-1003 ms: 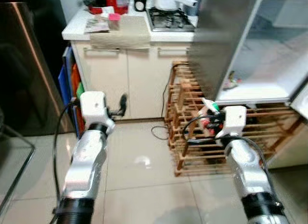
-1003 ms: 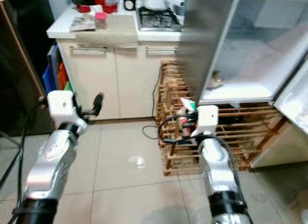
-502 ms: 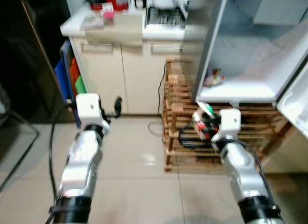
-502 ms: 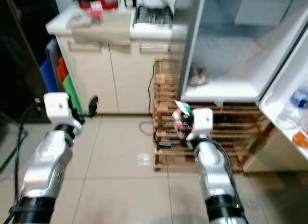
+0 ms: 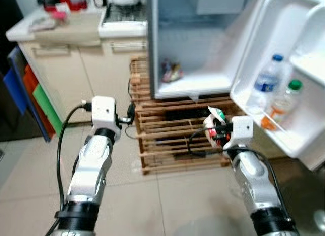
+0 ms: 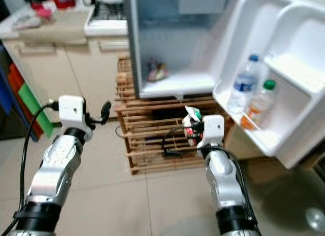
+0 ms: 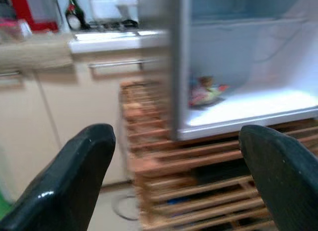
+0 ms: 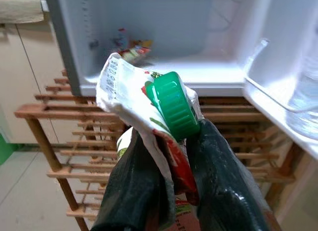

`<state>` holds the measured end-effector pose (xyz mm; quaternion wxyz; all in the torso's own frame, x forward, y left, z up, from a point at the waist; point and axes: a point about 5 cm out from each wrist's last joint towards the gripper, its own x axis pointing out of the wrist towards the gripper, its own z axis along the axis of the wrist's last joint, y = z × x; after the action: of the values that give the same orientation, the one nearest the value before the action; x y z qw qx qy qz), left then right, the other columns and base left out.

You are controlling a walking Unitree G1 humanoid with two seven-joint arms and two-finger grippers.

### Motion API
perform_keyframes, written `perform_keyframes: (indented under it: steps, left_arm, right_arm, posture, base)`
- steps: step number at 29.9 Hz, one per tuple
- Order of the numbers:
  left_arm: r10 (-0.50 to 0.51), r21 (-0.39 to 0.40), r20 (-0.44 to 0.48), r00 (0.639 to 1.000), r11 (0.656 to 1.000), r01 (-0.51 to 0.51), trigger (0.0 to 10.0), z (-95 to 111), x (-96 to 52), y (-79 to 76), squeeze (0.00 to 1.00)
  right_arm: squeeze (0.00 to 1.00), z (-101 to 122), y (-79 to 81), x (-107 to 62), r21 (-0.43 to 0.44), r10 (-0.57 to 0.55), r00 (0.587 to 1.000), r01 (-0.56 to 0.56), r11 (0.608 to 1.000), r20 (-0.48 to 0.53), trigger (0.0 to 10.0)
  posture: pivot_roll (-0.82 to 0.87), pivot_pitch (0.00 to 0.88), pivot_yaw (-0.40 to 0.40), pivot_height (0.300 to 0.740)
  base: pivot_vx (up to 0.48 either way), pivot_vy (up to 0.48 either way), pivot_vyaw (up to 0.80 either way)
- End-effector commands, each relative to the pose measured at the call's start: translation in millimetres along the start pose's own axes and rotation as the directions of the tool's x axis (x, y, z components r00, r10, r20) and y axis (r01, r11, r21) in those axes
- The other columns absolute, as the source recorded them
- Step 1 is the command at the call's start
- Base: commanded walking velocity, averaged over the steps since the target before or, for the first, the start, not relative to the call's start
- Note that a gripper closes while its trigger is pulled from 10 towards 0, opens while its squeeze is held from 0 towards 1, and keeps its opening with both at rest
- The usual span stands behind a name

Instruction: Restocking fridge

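My right gripper (image 5: 217, 131) is shut on a white and red pouch with a green screw cap (image 8: 172, 108), held low in front of the open fridge (image 5: 194, 88). The pouch sits below and in front of the fridge's lower shelf, where a small colourful packet (image 5: 171, 71) lies. The white fridge door (image 5: 299, 48) stands open on the right, and its shelf holds a water bottle (image 5: 265, 82) and a green-capped bottle (image 5: 284, 100). To the left, my left gripper (image 5: 130, 114) is open and empty, its fingers (image 7: 74, 176) spread wide.
A slatted wooden rack (image 5: 170, 142) stands on the tiled floor under the fridge, with a black cable beside it. Cream cabinets under a white counter (image 5: 56, 33) and a gas hob (image 5: 122, 12) are at the back left. Coloured boards (image 5: 30, 91) lean at the far left.
The camera has swung to the right, bringing the fridge interior and the door shelf with bottles into view. The right gripper still holds the pouch; the left gripper stays open.
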<state>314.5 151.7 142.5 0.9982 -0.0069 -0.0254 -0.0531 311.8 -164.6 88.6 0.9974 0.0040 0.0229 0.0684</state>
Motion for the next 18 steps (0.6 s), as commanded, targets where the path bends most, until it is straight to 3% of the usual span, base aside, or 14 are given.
perform_keyframes:
  steps: [1,17,18]
  left_arm:
    - [-0.021,-0.018,0.049,0.999,1.000,0.022,10.0,10.3,-0.2,-1.1,0.00]
    - [-0.109,-0.015,0.067,0.992,0.994,0.110,9.7,14.1,0.8,-11.0,0.00]
    - [-0.147,0.005,0.055,0.988,0.989,0.147,6.0,13.4,0.6,-13.4,0.00]
  right_arm:
    - [0.00,5.0,0.7,2.6,-0.007,0.001,1.000,-0.001,1.000,0.027,10.0]
    - [0.00,11.8,11.8,14.0,-0.010,0.030,0.998,-0.030,1.000,0.050,10.0]
    - [0.00,11.2,11.4,13.9,-0.012,0.026,0.998,-0.026,1.000,0.050,10.0]
  posture:
    - [-0.13,0.000,0.048,0.740]
    - [-0.13,0.000,0.043,0.740]
    - [-0.13,0.000,0.043,0.740]
  base:
    - [0.461,0.000,0.00]
    - [0.461,0.000,0.00]
    - [0.461,0.000,0.00]
